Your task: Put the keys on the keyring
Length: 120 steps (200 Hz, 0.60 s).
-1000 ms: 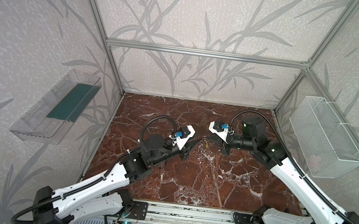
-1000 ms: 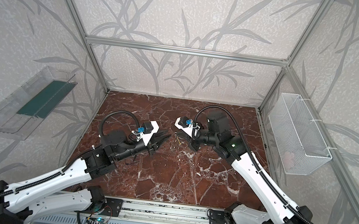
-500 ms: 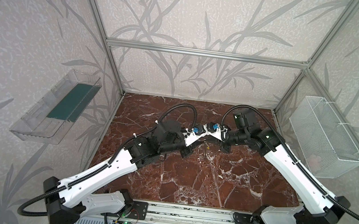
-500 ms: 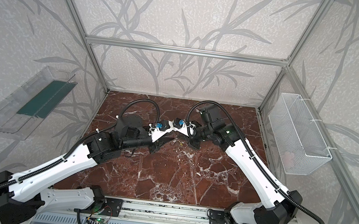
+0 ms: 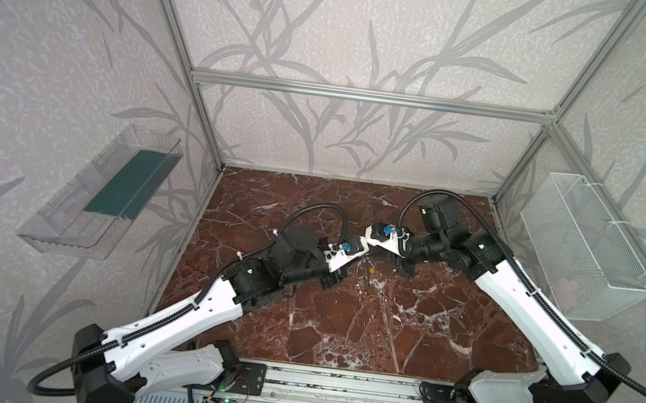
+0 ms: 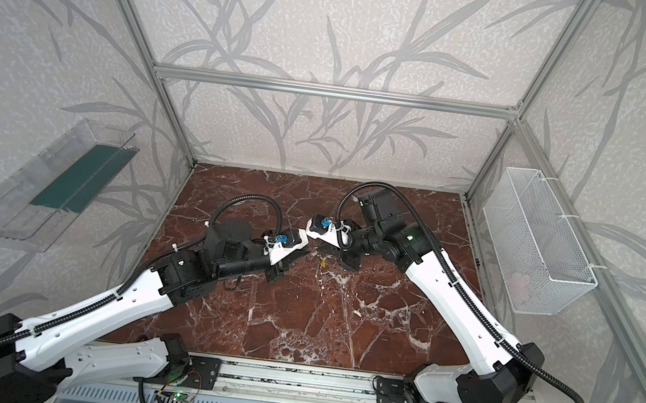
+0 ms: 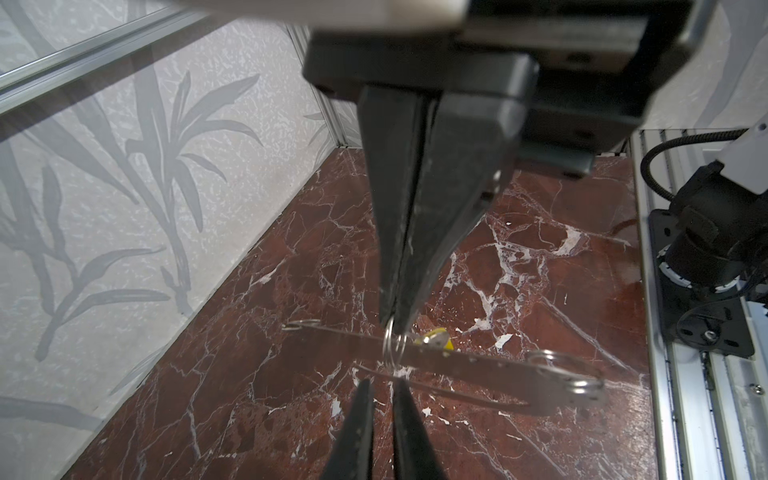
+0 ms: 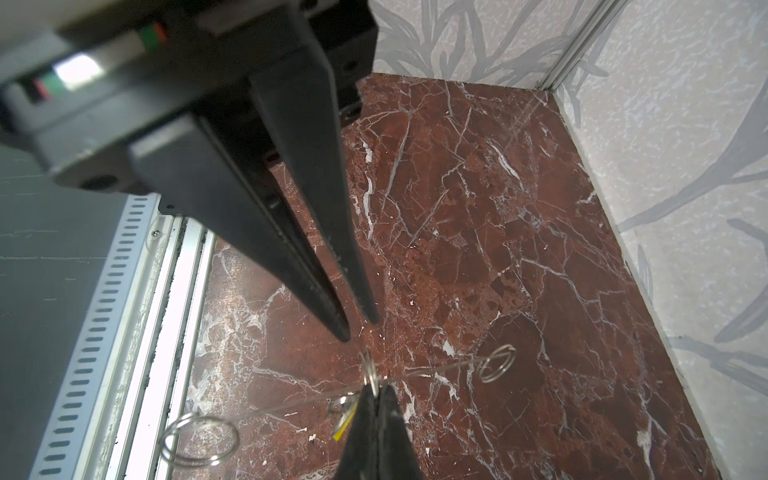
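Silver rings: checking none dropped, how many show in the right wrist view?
4 rings: one in the right end effector, a small one by the yellow tag, one near each end of the keys; others may be hidden.

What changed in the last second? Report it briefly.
The left gripper and right gripper swung inward and now face tip to tip over the table. The left gripper is still slightly open and empty. Right gripper stayed shut; wire basket and wall tray unmoved.

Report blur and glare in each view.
Left wrist view: the right hand is soft up close, the keyring sharper. Right wrist view: the left hand blurs near the lens, with glare on its housing. Both top views: sharp, evenly lit.
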{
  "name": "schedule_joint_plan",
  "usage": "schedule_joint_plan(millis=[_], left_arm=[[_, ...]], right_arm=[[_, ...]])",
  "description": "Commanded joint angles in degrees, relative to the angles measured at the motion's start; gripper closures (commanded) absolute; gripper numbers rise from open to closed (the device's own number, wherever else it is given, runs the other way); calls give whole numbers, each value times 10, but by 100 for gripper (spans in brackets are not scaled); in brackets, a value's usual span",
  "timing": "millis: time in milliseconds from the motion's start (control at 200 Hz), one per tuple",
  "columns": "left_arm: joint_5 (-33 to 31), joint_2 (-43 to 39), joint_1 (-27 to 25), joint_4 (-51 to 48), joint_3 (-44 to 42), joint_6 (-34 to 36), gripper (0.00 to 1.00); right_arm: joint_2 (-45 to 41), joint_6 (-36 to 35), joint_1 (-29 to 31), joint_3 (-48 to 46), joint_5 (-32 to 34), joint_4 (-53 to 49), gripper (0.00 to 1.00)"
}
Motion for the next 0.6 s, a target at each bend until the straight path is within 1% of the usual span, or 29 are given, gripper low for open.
schedule_joint_plan(millis=[0,175,305,595], left_arm=[[8,-22,4,55,-26,51,89],[8,-22,11,64,-24,60,90],[16,-22,15,65,-17,51,89],[67,-11,30,29,16,34,86]], right_arm=[[2,-8,1,28,-31,-2,100],[7,-9,1,31,-53,2,100],[12,-9,1,33,-60,2,100],[16,-11,1,29,-69,3,100]])
